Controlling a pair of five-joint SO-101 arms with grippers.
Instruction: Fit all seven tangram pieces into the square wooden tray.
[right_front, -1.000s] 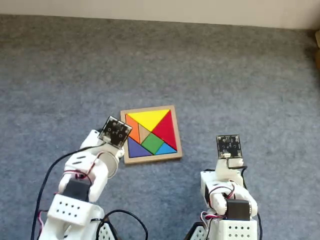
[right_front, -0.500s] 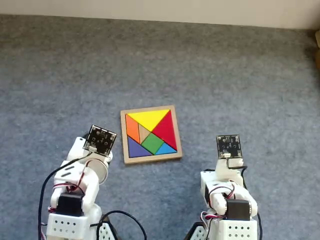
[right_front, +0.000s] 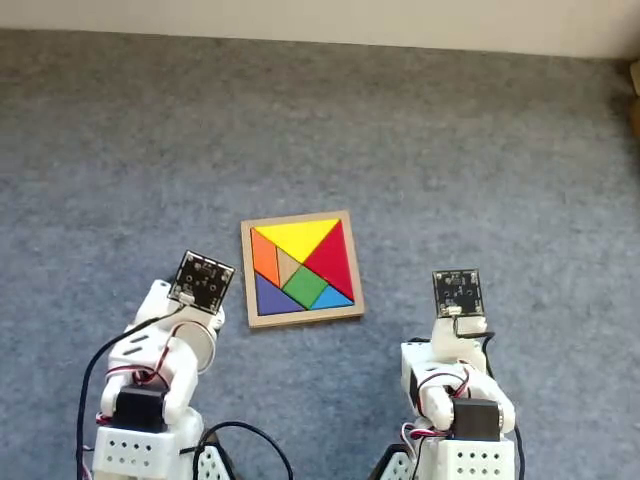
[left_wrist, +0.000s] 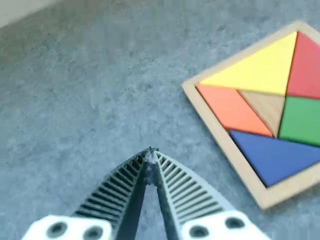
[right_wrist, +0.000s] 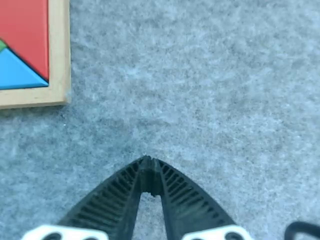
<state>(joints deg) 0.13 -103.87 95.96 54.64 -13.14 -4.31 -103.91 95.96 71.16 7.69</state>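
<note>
- Tray: the square wooden tray (right_front: 305, 317) lies flat on the grey felt-covered counter (right_front: 480, 150), ahead of the two arms and nearer the left one.
- Contents: seven pieces sit flush inside it: a large yellow triangle (right_front: 297, 238), a large red triangle (right_front: 333, 262), an orange parallelogram (right_front: 265, 262), a small tan triangle (right_front: 288, 267), a green square (right_front: 305, 286), a dark blue triangle (right_front: 273, 298) and a small light blue triangle (right_front: 333, 298). No gap is visible between them.
- Left fingers (left_wrist: 180, 187): pressed together and empty, over bare counter just beside the tray's near corner — not touching it.
- Right fingers (right_wrist: 185, 197): likewise together, holding nothing, over bare counter and apart from the tray's other near corner.
- Assessment: the task appears complete. Both arms sit low by their bases, probably so that nothing overhangs the finished square.
- Risk: minor — any forward sweep of the left arm could nudge the tray.
</note>
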